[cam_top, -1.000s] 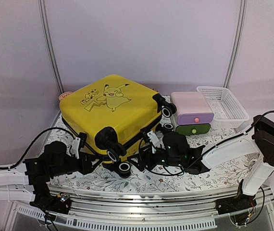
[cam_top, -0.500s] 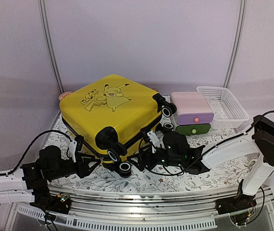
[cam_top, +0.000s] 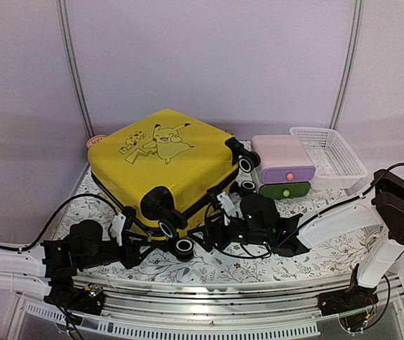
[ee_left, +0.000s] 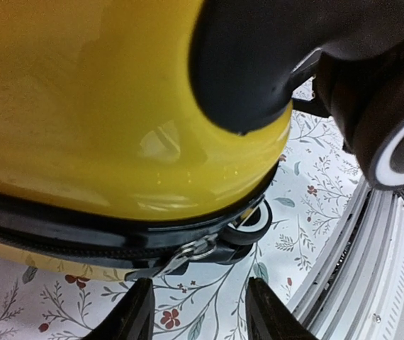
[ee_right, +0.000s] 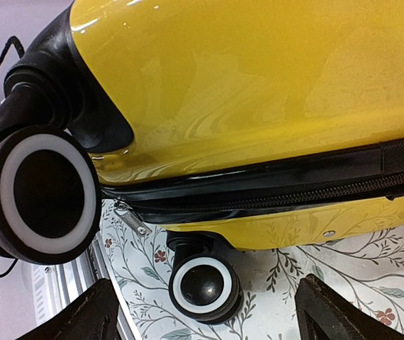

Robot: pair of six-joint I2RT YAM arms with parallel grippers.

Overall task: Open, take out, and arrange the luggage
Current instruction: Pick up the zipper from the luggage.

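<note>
The luggage (cam_top: pixel 163 166) lies flat on the table (cam_top: pixel 315 258). To the right of the luggage is the drawer box (cam_top: pixel 283 168), with the basket (cam_top: pixel 329 157) beyond it. The left gripper (ee_left: pixel 198 310) is at the luggage's near corner, and the right gripper (ee_right: pixel 209 312) is at its near-right side.

The left arm (cam_top: pixel 3 268) and the right arm (cam_top: pixel 340 216) are both showing smooth white tube-shaped links joined by chunky black joint housings. Thin black cables (cam_top: pixel 67 205) are looping loose off each one, and small green lights (cam_top: pixel 239 228) are glowing on the right arm's black wrist block. Up close, the left gripper (ee_left: pixel 198 319) is showing matte black fingers (ee_left: pixel 135 315) with blunt edges.
</note>
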